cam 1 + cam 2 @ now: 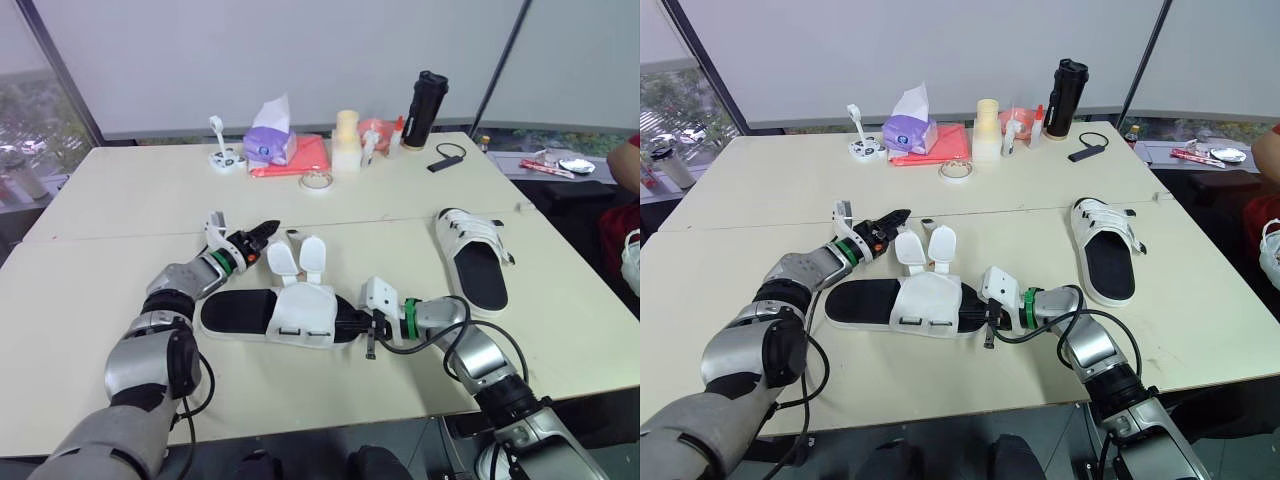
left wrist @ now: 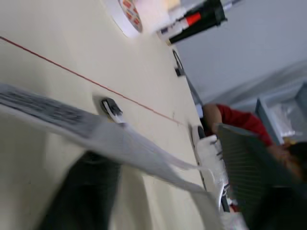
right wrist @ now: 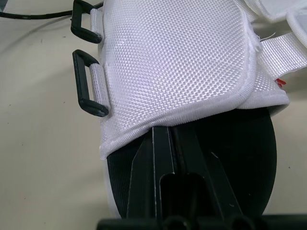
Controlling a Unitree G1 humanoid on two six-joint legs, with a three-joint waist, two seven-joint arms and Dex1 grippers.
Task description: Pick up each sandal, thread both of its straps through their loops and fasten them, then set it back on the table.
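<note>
White mesh upper, black sole: near sandal (image 1: 300, 315) lies flat on the table (image 1: 120, 200), at 6 o'clock from table centre, long axis running 9 to 3. Both straps (image 1: 283, 258) are undone and stick out from the upper toward 12 o'clock, side by side, with their ends raised. Two black loops (image 3: 85, 81) sit on the opposite edge of the upper with nothing through them.

Right gripper (image 1: 352, 322) is at the sandal's 3 o'clock end. Its fingers are drawn together and lie flat on the black insole, tips against the rim of the mesh upper. Can't tell if they pinch anything.

Left gripper (image 1: 268, 230) is at 11 o'clock from the upper, just beside the strap ends. The left wrist view has a strap running across close in front of the camera, blurred; the gripper is partly open and doesn't hold the strap, but I can't tell whether it is closing.

Far sandal (image 1: 475, 260) is at 2 o'clock from the near one, well apart, sole down, pointing roughly 12 to 6, with its straps lying across the upper.

Clutter at the table's 12 o'clock edge: tissue box (image 1: 270, 145), tape roll (image 1: 316, 180), bottle (image 1: 425, 108).
</note>
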